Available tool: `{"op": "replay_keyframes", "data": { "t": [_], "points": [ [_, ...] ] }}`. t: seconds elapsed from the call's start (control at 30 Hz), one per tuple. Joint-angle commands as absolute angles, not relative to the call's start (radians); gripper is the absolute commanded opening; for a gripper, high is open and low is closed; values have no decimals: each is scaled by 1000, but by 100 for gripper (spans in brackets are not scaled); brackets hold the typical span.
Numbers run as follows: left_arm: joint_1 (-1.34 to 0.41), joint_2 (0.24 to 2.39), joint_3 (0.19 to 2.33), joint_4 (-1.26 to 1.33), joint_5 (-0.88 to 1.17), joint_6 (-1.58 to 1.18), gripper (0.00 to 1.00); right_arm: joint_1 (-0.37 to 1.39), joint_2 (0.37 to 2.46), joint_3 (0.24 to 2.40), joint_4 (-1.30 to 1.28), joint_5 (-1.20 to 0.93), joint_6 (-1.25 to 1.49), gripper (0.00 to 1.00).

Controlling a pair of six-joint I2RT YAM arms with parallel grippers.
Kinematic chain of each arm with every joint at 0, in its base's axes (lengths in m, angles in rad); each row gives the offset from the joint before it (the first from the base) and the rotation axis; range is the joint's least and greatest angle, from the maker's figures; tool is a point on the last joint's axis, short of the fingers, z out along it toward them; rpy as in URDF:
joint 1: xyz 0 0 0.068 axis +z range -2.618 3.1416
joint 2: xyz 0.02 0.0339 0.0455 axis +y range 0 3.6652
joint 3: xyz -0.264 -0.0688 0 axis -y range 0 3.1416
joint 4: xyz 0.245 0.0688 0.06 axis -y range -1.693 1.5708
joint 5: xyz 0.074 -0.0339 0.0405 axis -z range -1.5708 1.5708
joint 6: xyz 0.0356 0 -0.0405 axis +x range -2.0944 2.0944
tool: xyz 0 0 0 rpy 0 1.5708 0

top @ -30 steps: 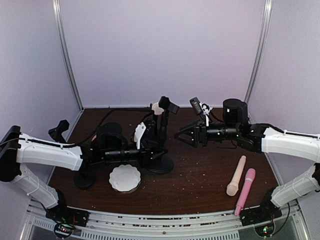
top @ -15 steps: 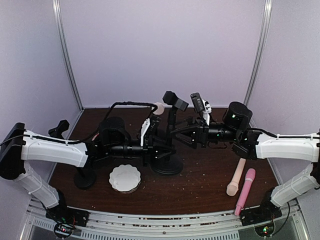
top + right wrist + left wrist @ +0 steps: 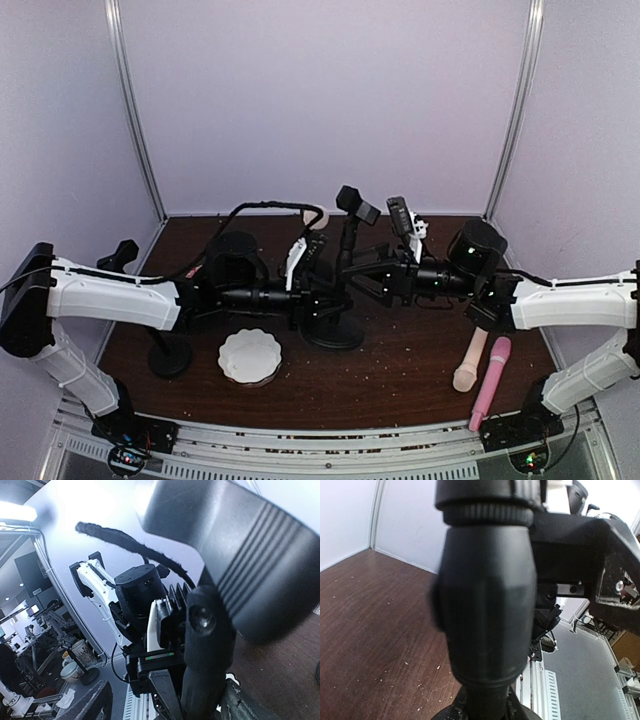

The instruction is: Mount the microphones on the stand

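Early days, judging by how things lie. Flat on the table (image 3: 400,345) at the near right, well clear of the stand (image 3: 345,255): one cream microphone (image 3: 470,362) and, just beside it and nearly parallel, the pink microphone (image 3: 491,380), neither one touched by anything. Up by the top of the stand, on its left side, only the pale rounded head of a third microphone (image 3: 318,216); impossible to tell whether clipped in or merely close by, with its body hidden behind the arms. The clip (image 3: 357,205) crowning the pole apparently bare. Left gripper (image 3: 324,293) closed right down at the lower pole and, to all appearance, pinching the stand to steady it, though with the fingers themselves hidden in the wrist view behind the thick black pole. Right gripper (image 3: 362,276) spread wide with nothing in it, reaching in from the other side with the pole close between or just ahead of its jaws. At least two microphones left to pick up and seat, probably all three. One container only: a white scalloped dish (image 3: 250,357) near the left front, nothing visible inside.
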State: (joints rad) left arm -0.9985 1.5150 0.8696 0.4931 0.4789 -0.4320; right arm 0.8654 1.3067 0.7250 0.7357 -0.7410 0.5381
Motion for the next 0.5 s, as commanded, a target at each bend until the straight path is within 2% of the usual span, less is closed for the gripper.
{"op": "replay_keyframes", "data": {
  "t": [0.0, 0.2, 0.47],
  "points": [
    [-928, 1496, 873, 567, 310, -504, 0, 897, 1184, 677, 709, -790, 546, 74],
    [-927, 1475, 932, 417, 441, -428, 0, 863, 1129, 702, 451, -705, 412, 72],
    [-927, 1450, 932, 444, 703, -383, 0, 830, 1252, 744, 545, -731, 443, 75]
  ]
}}
